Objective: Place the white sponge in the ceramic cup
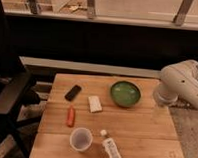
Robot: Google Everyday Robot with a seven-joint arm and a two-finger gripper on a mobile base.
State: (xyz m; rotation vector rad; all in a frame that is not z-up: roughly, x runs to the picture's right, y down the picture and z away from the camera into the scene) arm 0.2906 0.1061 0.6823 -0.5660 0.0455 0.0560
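Observation:
The white sponge (94, 104) lies flat near the middle of the wooden table (140, 128), just left of a green bowl. The ceramic cup (81, 139) stands upright near the table's front edge, below and slightly left of the sponge, with nothing visible inside it. A bulky white part of my arm (182, 85) shows, over the table's right edge. My gripper is at the arm's end, above the table, and nothing touches the sponge or the cup.
A green bowl (125, 93) sits at the back right of the table. A black flat object (73, 92) and an orange stick-shaped item (70, 116) lie to the left. A white capped tube (112, 149) lies beside the cup. A black chair (11, 91) stands at the left.

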